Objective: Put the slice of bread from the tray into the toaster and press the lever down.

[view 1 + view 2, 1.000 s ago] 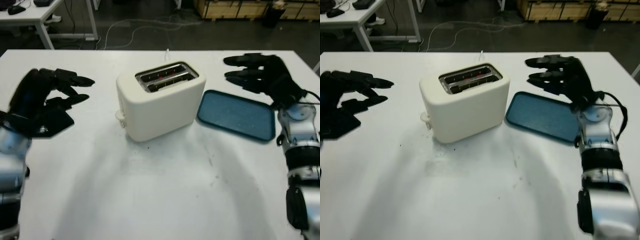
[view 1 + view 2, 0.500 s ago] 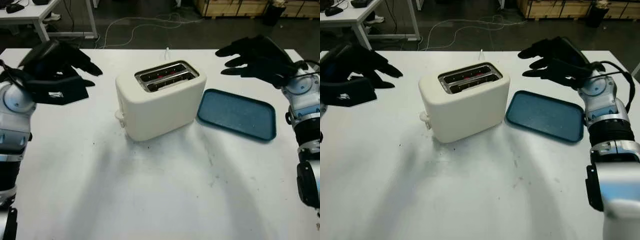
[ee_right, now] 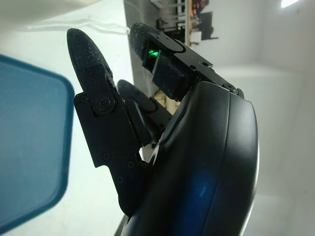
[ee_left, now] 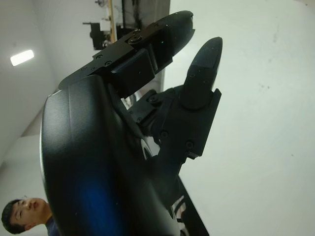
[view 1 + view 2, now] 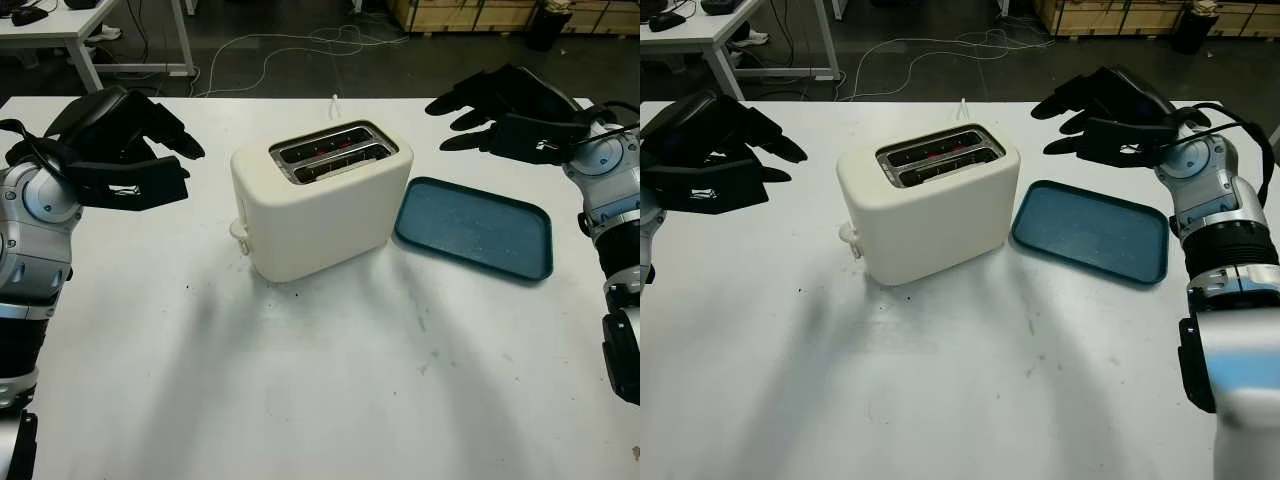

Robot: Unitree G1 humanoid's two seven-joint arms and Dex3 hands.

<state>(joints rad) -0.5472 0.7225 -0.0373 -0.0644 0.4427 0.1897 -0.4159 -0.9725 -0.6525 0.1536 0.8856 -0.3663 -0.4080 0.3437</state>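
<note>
- Toaster (image 5: 318, 200), cream, stands mid-table with both slots facing up; a red glow shows inside the slots. Blue tray (image 5: 474, 227) lies just beside it on the robot's right, and no bread lies on it. Whether a slice sits down in the slots, cannot tell.
- Left hand (image 5: 118, 150) hangs raised above the table, well apart from the toaster on its left; holds nothing, fingers extended.
- Right hand (image 5: 1110, 112) hangs raised above the tray's far edge; holds nothing, fingers extended.
- Judgement: with the tray bare, the loading step looks done or impossible. What remains is the lever.
- The small knob (image 5: 238, 230) low on the toaster's left end is probably the lever. The left hand is on that side. Bring one fingertip down onto it from above and press straight down, so the toaster does not slide or tip.
- Left wrist view adds: a person (image 4: 22, 213) beyond the hand's shell, plus bare tabletop.
- Right wrist view adds: the tray's corner close under the fingers (image 3: 91, 73).
</note>
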